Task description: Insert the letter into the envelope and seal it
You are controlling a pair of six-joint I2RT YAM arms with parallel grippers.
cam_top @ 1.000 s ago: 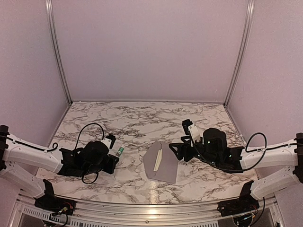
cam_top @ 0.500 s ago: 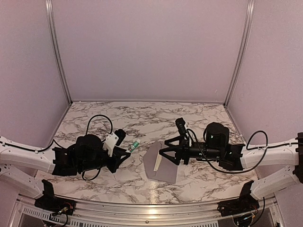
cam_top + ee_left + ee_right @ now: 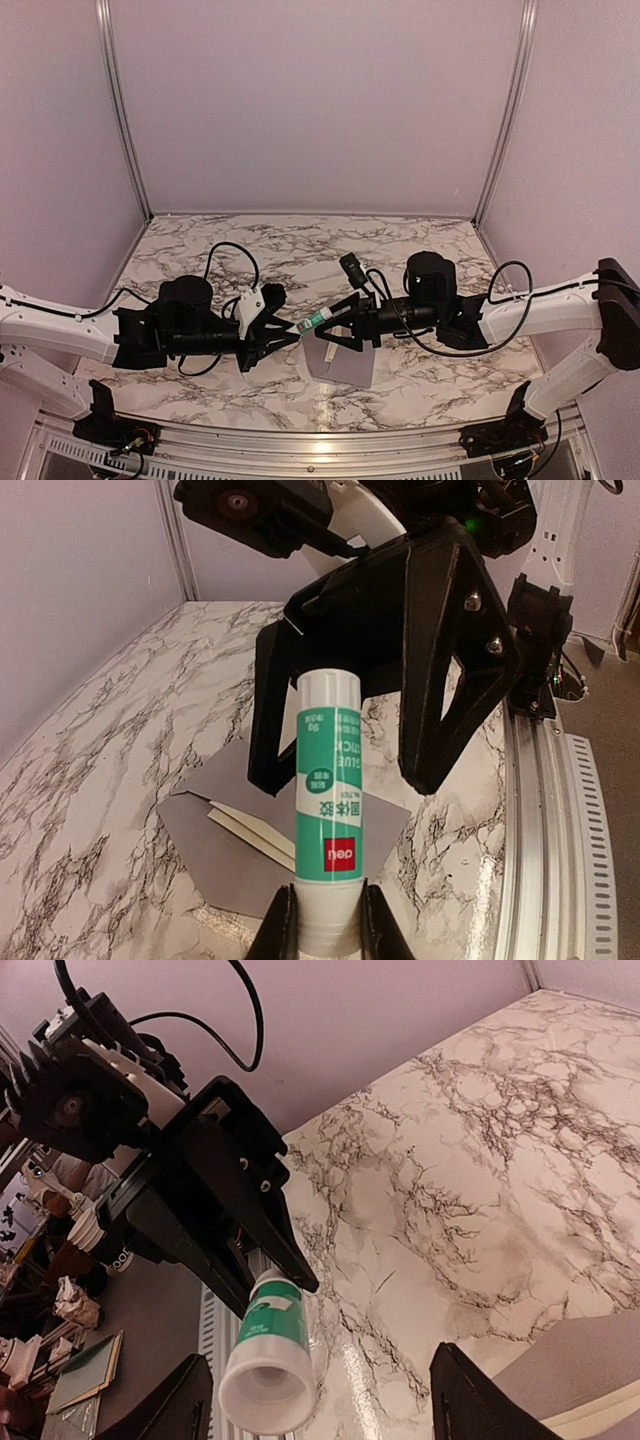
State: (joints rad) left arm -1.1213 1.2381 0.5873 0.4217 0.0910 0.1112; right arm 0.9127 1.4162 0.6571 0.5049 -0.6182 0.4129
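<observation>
two grippers stand tip to tip. left gripper (image 3: 320, 922) clamps the glue stick (image 3: 327, 790) by its base, long axis aimed into the right gripper (image 3: 330, 1400), whose jaws sit wide either side of the cap. envelope (image 3: 200, 855) lies flat just below, flap unsealed, with the letter (image 3: 245, 827) showing at its mouth.

Envelope (image 3: 347, 369) partly behind right gripper (image 3: 328, 322)

Soft even light, bowed edges

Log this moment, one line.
left jaws: shut on glue stick | right jaws: open, flanking its free end | envelope: flap open, letter edge showing
</observation>
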